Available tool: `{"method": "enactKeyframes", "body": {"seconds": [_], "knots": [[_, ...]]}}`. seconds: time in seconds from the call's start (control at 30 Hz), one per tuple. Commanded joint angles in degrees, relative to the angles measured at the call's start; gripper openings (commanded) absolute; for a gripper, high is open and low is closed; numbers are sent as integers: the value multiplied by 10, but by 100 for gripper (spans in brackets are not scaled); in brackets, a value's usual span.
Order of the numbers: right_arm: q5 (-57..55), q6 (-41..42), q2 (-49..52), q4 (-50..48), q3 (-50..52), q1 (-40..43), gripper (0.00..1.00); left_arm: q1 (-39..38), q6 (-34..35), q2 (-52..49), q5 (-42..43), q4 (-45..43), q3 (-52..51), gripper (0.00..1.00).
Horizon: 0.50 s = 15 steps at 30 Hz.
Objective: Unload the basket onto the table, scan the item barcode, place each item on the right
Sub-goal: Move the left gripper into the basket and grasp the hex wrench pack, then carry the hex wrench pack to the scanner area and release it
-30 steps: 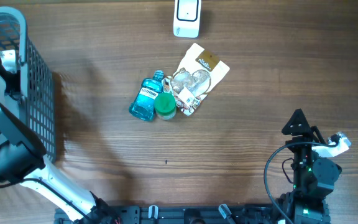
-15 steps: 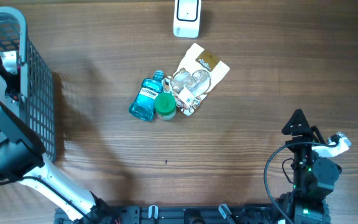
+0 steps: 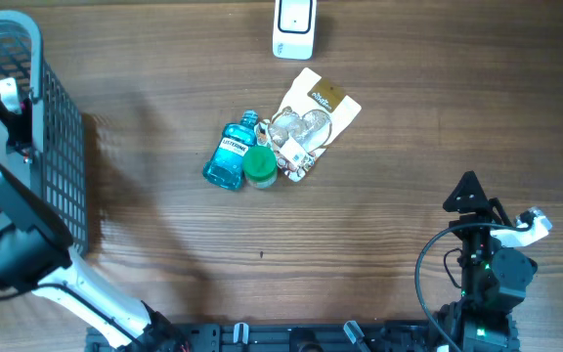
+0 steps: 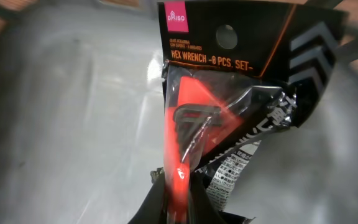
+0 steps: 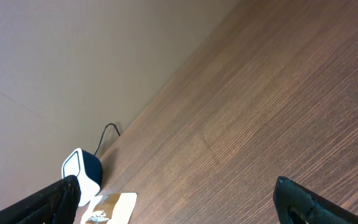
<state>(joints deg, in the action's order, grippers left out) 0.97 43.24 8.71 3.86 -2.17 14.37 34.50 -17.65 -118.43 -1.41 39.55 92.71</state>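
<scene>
one daiso hex wrench pack (image 4: 229, 93), "8 pcs. set", clamped in left claw (image 4: 178, 205); right claw (image 5: 176, 186) apart.

Light and picture quality, three views

Overhead: bright, even, diffuse light on the wooden surface (image 3: 379, 225); soft shadow falls right of the basket (image 3: 62, 127); focus sharp throughout. Left wrist: dim; grey background out of focus; hex wrench pack (image 4: 229, 124) very close, white glare streaks on its film, lower end blurred to a red-orange smear. Right wrist: wood grain crisp; right claw (image 5: 178, 196) fingers (image 5: 55, 196) dark, soft at the bottom corners.
</scene>
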Motion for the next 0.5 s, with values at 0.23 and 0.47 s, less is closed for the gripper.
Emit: {"method": "enactKeyframes", "body": {"seconds": [0.23, 0.47], "knots": [[-9, -10, 1, -2, 1, 2, 100, -1, 219, 292, 8, 12, 2, 4], [-9, -10, 1, -2, 1, 2, 100, -2, 303, 451, 282, 33, 1, 4]]}}
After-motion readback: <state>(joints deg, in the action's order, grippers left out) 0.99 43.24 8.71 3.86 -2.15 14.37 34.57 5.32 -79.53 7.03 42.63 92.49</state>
